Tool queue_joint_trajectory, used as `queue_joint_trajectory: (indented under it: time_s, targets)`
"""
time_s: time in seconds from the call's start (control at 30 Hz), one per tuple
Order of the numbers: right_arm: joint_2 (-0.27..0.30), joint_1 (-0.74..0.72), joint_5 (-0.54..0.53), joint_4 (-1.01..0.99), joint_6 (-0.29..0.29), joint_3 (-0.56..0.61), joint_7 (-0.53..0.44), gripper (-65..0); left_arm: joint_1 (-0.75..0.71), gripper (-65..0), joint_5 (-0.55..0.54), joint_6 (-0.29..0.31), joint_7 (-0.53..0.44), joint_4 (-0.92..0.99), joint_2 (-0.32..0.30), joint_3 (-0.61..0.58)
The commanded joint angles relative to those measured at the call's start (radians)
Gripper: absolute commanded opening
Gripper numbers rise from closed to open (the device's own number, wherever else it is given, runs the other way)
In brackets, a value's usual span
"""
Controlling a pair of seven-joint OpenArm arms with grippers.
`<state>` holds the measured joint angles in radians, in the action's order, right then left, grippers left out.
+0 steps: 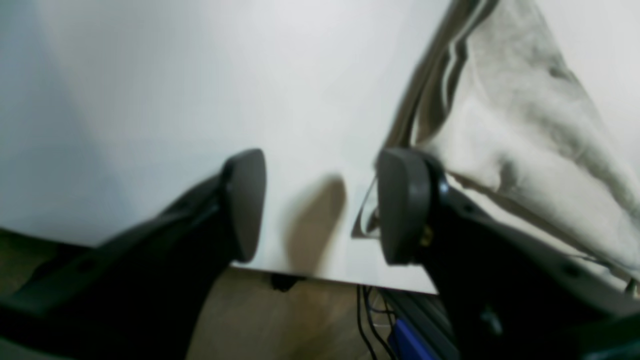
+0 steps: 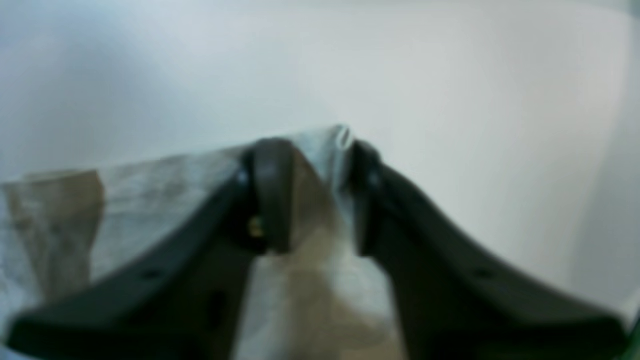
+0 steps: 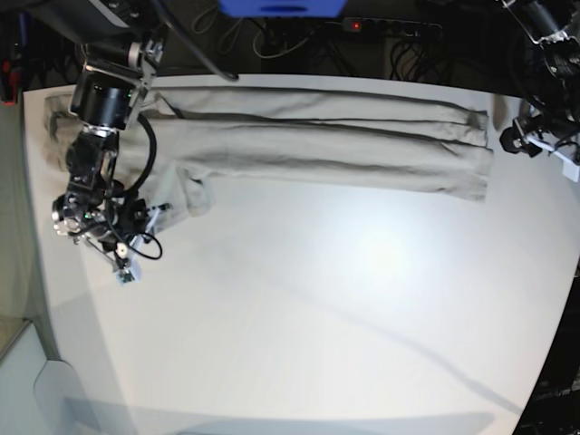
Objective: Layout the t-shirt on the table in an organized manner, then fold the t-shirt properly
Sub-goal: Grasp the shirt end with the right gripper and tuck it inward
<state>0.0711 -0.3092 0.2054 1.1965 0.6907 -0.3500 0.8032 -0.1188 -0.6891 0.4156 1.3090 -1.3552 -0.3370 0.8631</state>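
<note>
Nearest the left wrist camera, the left gripper (image 1: pixel 320 205) hangs with its jaws apart and nothing between them, over the near edge of the table (image 1: pixel 175 90), just beside the t-shirt (image 1: pixel 525 130) at 2 o'clock. From the base view the shirt (image 3: pixel 317 136) lies in a long folded band across the table's 12 o'clock side. At 9 o'clock the right gripper (image 2: pixel 317 192) stands with cloth between its jaws; whether they pinch it I cannot tell. No label or writing is readable.

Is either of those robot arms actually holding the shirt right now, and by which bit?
The right end effector is still closing on the t-shirt at a corner of its edge; which part is unclear. The left end effector is open, holding nothing.
</note>
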Motion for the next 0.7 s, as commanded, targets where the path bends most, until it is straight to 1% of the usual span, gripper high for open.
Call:
queue_joint_trajectory:
  time_s: [0.0,0.03,0.13,0.23,0.4,0.47,0.67]
  targets:
    - [0.009,-0.011,0.025,0.009,0.007,-0.001,0.02,-62.6,0.009,-30.2,-0.017,0.004,-0.006,-0.016,-0.02,0.006]
    - [0.009,-0.011,0.025,0.009,0.007,-0.001,0.02,-65.0,0.009,-30.2,-0.017,0.004,-0.006,-0.016,-0.02,0.006]
    - [0.009,-0.009,0.021,0.024,0.007,-0.005,0.02,-65.0,0.009,-30.2,-0.017,0.004,-0.006,-0.016,-0.02,0.008]
    - [0.003,0.014,0.019,0.105,0.007,-0.004,0.02,-65.0,0.009,-30.2,-0.017,0.004,-0.004,-0.016,-0.02,0.009]
    - [-0.046,0.068,0.025,0.306,0.007,-0.001,0.032,-65.0,0.009,-30.2,-0.027,0.004,-0.004,-0.016,-0.018,0.009]
    - [-0.058,0.095,0.025,0.371,0.007,-0.001,0.052,-65.0,0.009,-30.2,-0.063,0.004,-0.004,-0.016,-0.018,0.009]
    - [-0.095,0.193,0.019,0.58,0.007,-0.001,0.152,-65.0,-0.012,-30.2,-0.183,0.004,-0.004,-0.016,-0.029,0.009]
